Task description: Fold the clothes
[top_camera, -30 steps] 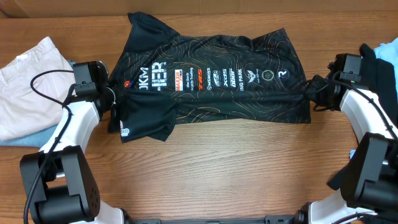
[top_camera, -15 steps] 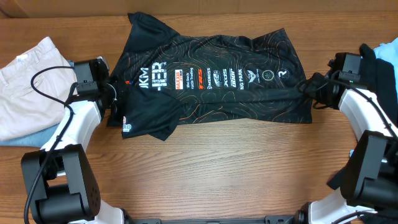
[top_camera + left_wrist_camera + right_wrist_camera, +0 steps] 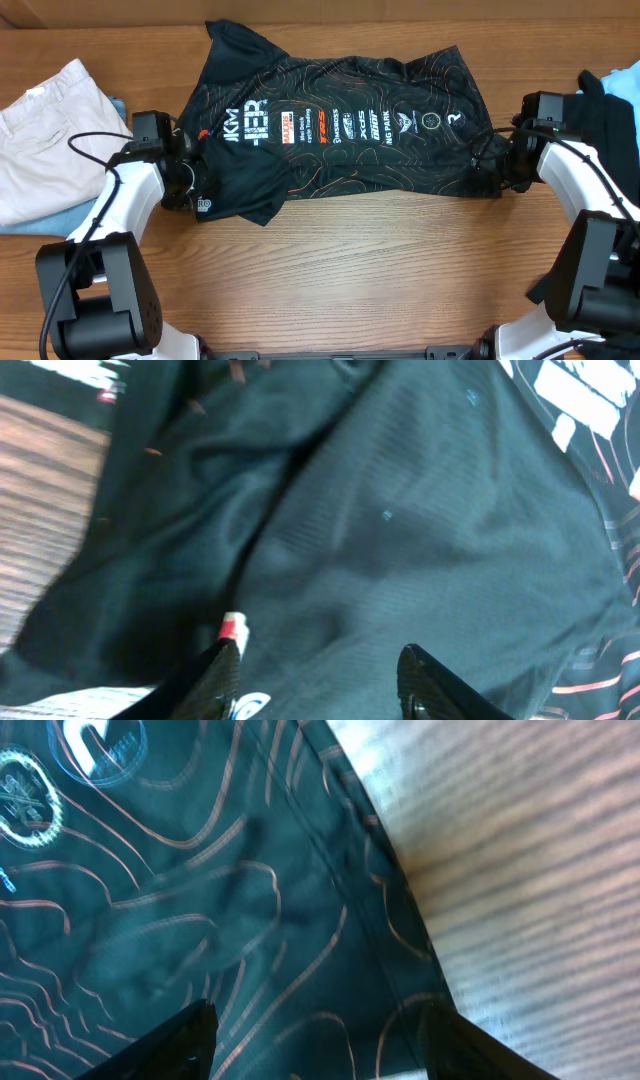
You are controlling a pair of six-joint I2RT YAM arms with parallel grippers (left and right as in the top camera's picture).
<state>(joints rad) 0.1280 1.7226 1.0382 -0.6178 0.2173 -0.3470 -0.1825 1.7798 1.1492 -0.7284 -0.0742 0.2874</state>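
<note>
Wood-grain counter (image 3: 380, 270) carries the black jersey (image 3: 340, 150) across its far half, collar end toward the robot's left and hem toward its right, with the white sponsor lettering and orange-red contour lines facing up. Its near long edge looks turned over onto the body, making a fairly straight fold line from one arm to the other, though the near sleeve (image 3: 240, 200) spills out past that line in a loose flap and the far sleeve (image 3: 228, 45) lies spread and unfolded. The left pincer (image 3: 318, 650) sits low over the dark fabric at the collar end, fingers spread with cloth beneath them and nothing pinched; the right pincer (image 3: 318, 1010) hovers at the hem corner just where cloth meets bare wood, its fingers likewise set apart and gripping nothing. As a judgement, the first lengthwise fold appears laid and the task is perhaps a third done: the far side and both sleeves have yet to come in, and the long strip then needs folding across into a compact packet. Off to the left lie beige trousers (image 3: 50, 130) on a pale blue garment (image 3: 30, 222), well apart from the jersey; at the right edge a dark garment (image 3: 615, 115) sits close behind the right arm.
</note>
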